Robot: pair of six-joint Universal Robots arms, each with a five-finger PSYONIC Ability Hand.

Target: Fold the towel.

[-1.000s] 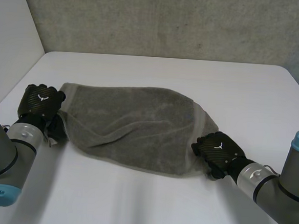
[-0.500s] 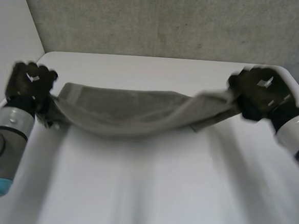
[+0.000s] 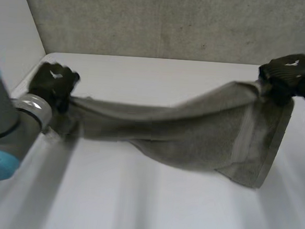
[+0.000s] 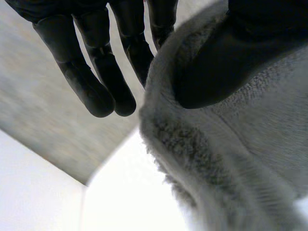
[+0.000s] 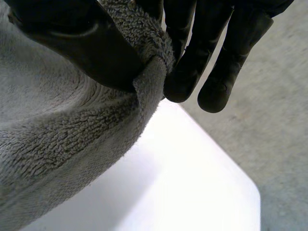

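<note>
A grey terry towel (image 3: 193, 130) hangs stretched in the air between my two hands above the white table (image 3: 136, 197). My left hand (image 3: 52, 84) holds its left end, thumb pressed on the cloth (image 4: 250, 144) against the fingers (image 4: 103, 82). My right hand (image 3: 286, 74) grips the towel's upper right corner at the far right, higher than the left hand. In the right wrist view the thumb and fingers (image 5: 192, 62) pinch the towel's edge (image 5: 72, 139). The right end of the towel droops down in a wide flap with a band near its hem.
A concrete wall (image 3: 174, 21) runs behind the table's far edge. A pale wall (image 3: 11, 41) stands along the left side. The table's right far corner (image 5: 240, 178) lies just below my right hand.
Both hands have lifted the towel off the table and pulled it taut. The right hand rose and swung out to the far right; the left hand moved slightly inward and up.
</note>
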